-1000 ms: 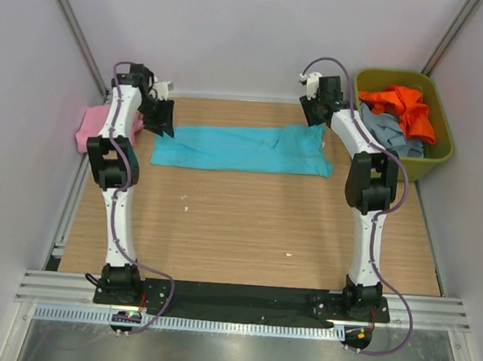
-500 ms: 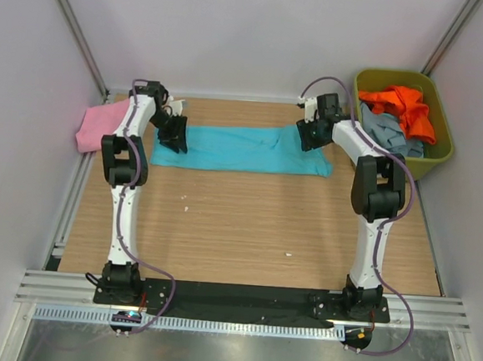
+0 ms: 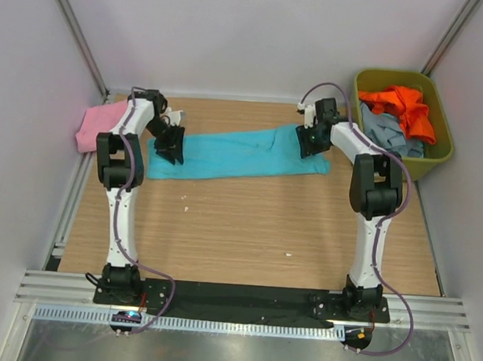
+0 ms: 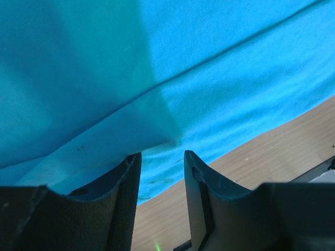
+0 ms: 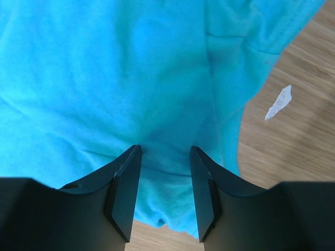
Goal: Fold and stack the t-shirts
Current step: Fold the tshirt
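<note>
The large turquoise t-shirt [image 3: 235,152] lies spread across the far half of the table, slanting from near-left to far-right. My left gripper [image 3: 169,147] is down on its left end. In the left wrist view the jaws [image 4: 162,154] stand apart, with a fold of the turquoise cloth [image 4: 209,78] at their tips. My right gripper [image 3: 311,141] is down on its right end. There the jaws [image 5: 165,149] also stand apart over the cloth [image 5: 131,78]. A pink t-shirt [image 3: 98,124] lies at the far left. Orange [image 3: 402,105] and grey-blue [image 3: 391,134] t-shirts lie in the bin.
The olive-green plastic bin [image 3: 441,142] stands at the far right corner beside the right arm. White walls close in the table at the back and sides. A small white scrap [image 5: 277,103] lies on the wood by the shirt's right hem.
Both grippers came down from the shirt's far corners onto the cloth. The left moved right and nearer, the right nearer. The shirt's left end shifted nearer, so it now lies slanted.
</note>
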Motion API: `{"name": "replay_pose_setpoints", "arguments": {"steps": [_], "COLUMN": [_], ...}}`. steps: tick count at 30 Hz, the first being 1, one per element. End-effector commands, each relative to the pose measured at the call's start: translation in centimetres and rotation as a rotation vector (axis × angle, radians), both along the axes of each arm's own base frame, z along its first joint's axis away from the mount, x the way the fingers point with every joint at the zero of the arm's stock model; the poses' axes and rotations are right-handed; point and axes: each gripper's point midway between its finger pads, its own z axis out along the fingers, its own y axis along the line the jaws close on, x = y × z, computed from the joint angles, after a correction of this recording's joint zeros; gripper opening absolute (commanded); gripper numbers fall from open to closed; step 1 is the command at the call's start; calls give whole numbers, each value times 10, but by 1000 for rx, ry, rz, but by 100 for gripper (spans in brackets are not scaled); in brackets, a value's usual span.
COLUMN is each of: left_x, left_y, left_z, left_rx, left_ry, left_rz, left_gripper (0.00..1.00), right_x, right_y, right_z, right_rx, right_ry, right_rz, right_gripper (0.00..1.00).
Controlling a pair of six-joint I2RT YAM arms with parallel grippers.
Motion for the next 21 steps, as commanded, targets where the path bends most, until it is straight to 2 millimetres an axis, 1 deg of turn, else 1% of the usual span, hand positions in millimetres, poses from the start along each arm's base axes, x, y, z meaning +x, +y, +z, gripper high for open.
{"name": "replay_pose_setpoints", "arguments": {"steps": [1, 2, 3, 4, 5, 6, 7, 8, 9, 10, 11, 12, 13, 14, 15, 16, 17, 18, 19, 20, 21], "left_x": [-18, -24, -25, -28, -35, -36, -42, -44, -45, -46, -45, -43, -39, -36, -32, -35, -34, -34, -38, -40, -41], "left_y": [11, 9, 9, 9, 10, 10, -2, -4, -5, -8, -8, -8, -11, -10, -12, -13, -13, -12, -12, -9, -4], "left_z": [10, 9, 17, 19, 17, 23, 25, 27, 35, 41, 47, 57, 74, 84, 94, 102, 106, 107, 107, 104, 100], "left_rx": [54, 54, 54, 57, 60, 63, 64, 71, 74, 77, 80, 83, 87, 90, 92, 96, 111, 122, 138, 156, 186], "left_ry": [25, 41, 27, 29, 44, 33, 34, 32, 13, 3, -18, -46, -96, -133, -166, -180, -198, -217, -215, -215, -224], "left_rz": [2, -3, -2, 0, -2, 1, -29, -40, -44, -52, -64, -69, -80, -99, -115, -133, -157, -201, -243, -270, -320], "left_gripper": [40, 40, 40, 40, 40, 40, 40, 40, 40, 40, 40, 40, 40, 40, 40, 40, 40, 40, 40, 40, 39], "right_x": [32, 37, 49, 54, 60, 71, 76, 81, 90, 95, 99, 103, 103, 102, 98, 94, 87, 75, 67, 57, 37], "right_y": [-4, -3, -2, -3, -3, -2, -1, -3, -3, -3, -6, -7, -7, -6, -6, -5, -2, 1, 5, 10, 18], "right_z": [11, 12, 22, 14, 14, 24, 26, 22, 33, 41, 53, 66, 77, 102, 108, 115, 122, 131, 136, 134, 133], "right_rx": [-14, -16, -13, -23, -26, -23, -24, -33, -32, -33, -41, -35, -28, -13, 1, 16, 46, 75, 122, 152, 206], "right_ry": [-77, -87, -121, -117, -128, -162, -175, -178, -215, -239, -269, -300, -321, -361, -362, -365, -355, -346, -326, -296, -246], "right_rz": [-34, -35, -34, -40, -44, -47, -46, -53, -61, -67, -82, -94, -101, -107, -125, -137, -137, -137, -164, -162, -148], "right_gripper": [49, 49, 49, 49, 49, 49, 49, 49, 49, 49, 49, 49, 49, 49, 49, 49, 49, 49, 49, 49, 49]}}
